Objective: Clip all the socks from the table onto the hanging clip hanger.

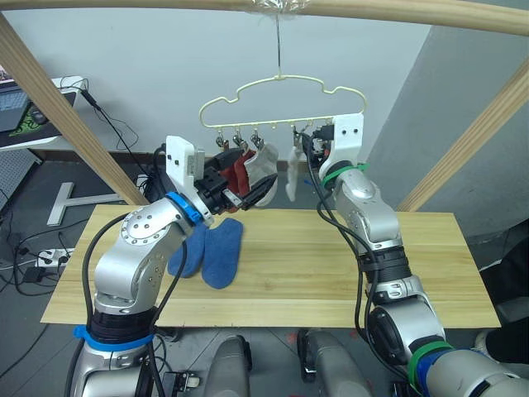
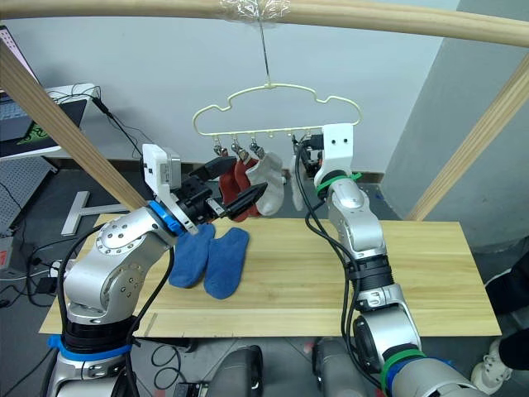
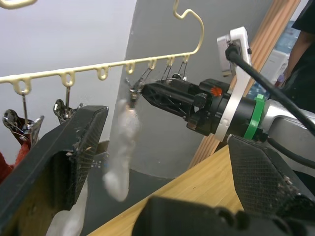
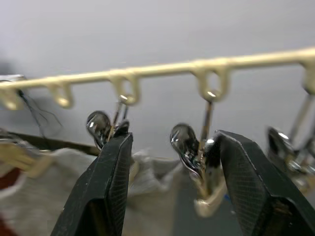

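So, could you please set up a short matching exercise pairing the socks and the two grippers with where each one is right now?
Things:
1. blue socks
2. rust red socks
3. left gripper
4. right gripper

Places:
A. raised at the clip hanger's clips
B. lying on the table
C. open, level with the hanging socks
D. hanging from clips

Pairs: 1-B, 2-D, 3-C, 4-A

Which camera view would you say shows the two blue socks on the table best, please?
The right eye view: both blue socks lie in plain sight on the table. In the left eye view the left arm covers part of one.
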